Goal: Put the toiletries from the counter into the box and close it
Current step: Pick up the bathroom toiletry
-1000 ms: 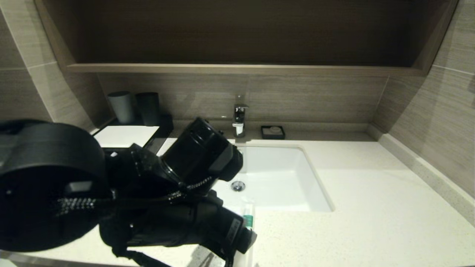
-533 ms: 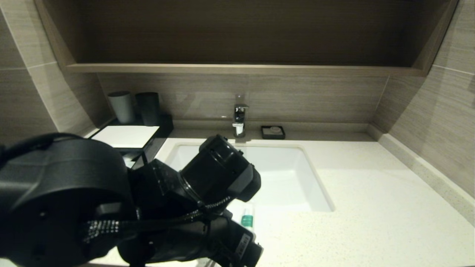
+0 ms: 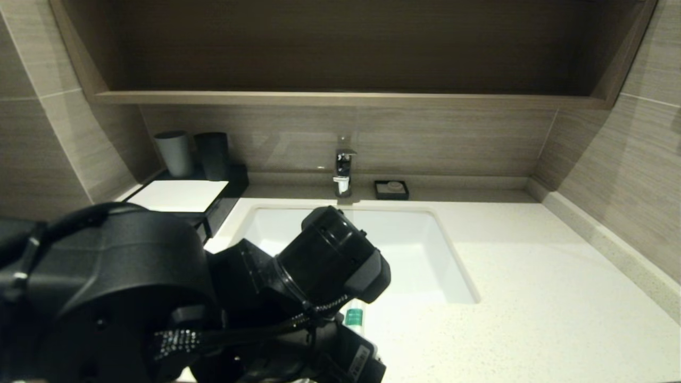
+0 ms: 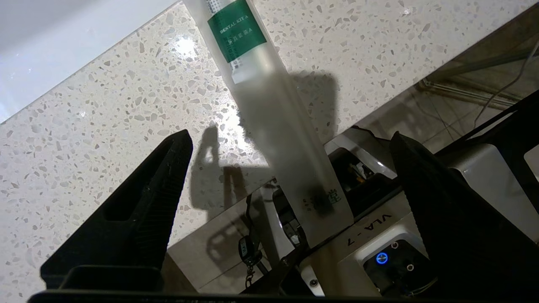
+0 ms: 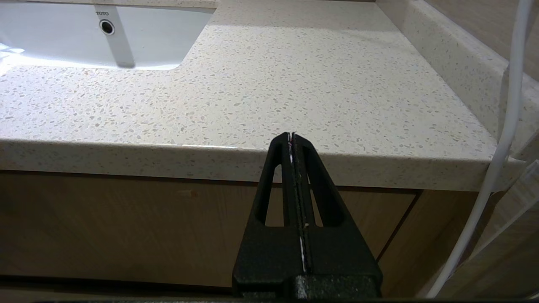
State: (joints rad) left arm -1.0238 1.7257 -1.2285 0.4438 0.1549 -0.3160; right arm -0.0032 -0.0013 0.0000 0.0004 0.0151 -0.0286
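One long translucent sachet with a green label (image 4: 269, 109) lies on the speckled counter (image 4: 105, 105), its end overhanging the front edge. In the head view it (image 3: 354, 318) shows just in front of the sink. My left gripper (image 4: 289, 135) is open above it, one finger on each side, not touching it. The left arm (image 3: 159, 298) hides the counter's front left; no other sachet shows. The black box with the white top (image 3: 181, 196) stands at the back left, its front partly hidden. My right gripper (image 5: 290, 135) is shut and empty, parked before the counter's front edge (image 5: 294, 160).
The white sink basin (image 3: 415, 250) is set in the middle of the counter, a faucet (image 3: 343, 170) behind it. A small black soap dish (image 3: 391, 189) sits right of the faucet. Two cups (image 3: 173, 153) stand behind the box. A white cable (image 5: 501, 147) hangs beside the right gripper.
My left arm has swung away from the box, toward the front and right, over the sachet at the counter's front edge. More of the box's white top shows now.
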